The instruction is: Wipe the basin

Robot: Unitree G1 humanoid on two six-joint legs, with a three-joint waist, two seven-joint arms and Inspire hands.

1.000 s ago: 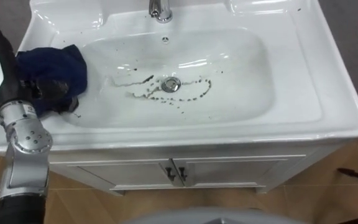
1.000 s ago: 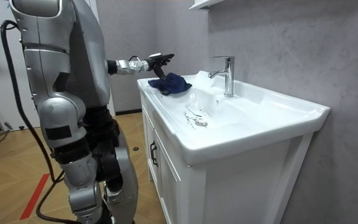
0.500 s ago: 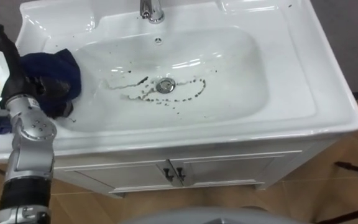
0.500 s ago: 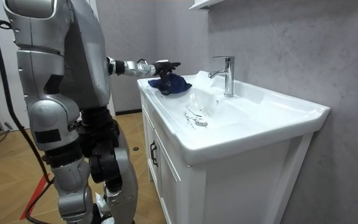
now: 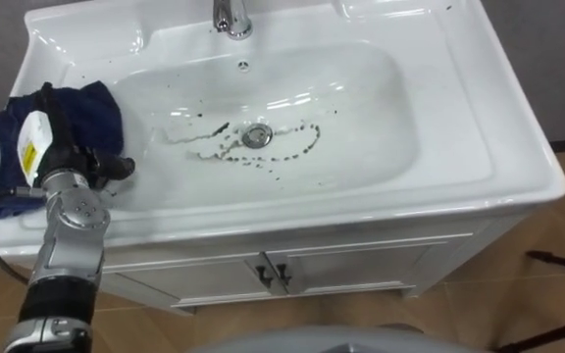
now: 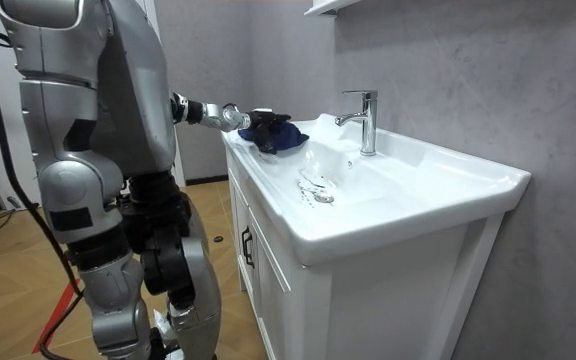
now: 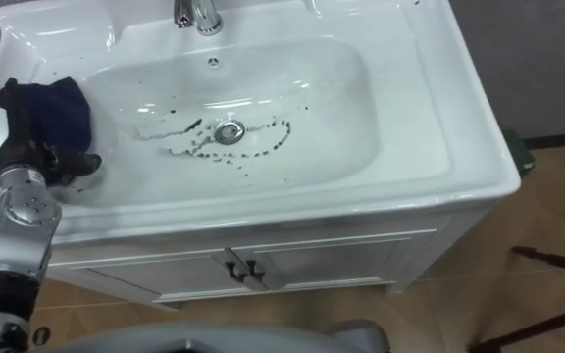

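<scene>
A white basin [image 5: 371, 118] has dark specks and streaks of dirt [image 5: 282, 152] around its drain [image 5: 255, 136]. A dark blue cloth [image 5: 91, 106] lies bunched on the basin's left rim, partly over the slope into the bowl. My left hand [image 5: 55, 157] rests on top of the cloth, palm down. Its fingers lie straight over the cloth and its thumb sticks out to the right. In the room view I stand at the basin's front, my left hand [image 6: 251, 120] reaching out to the cloth [image 6: 284, 136].
A chrome tap [image 5: 230, 16] stands at the back of the basin. The basin tops a white cabinet with two doors [image 5: 273, 271]. Wooden floor lies in front, and a grey wall is behind.
My left hand has turned palm down and settled over the cloth on the left rim. The eye view has shifted a little as well.
</scene>
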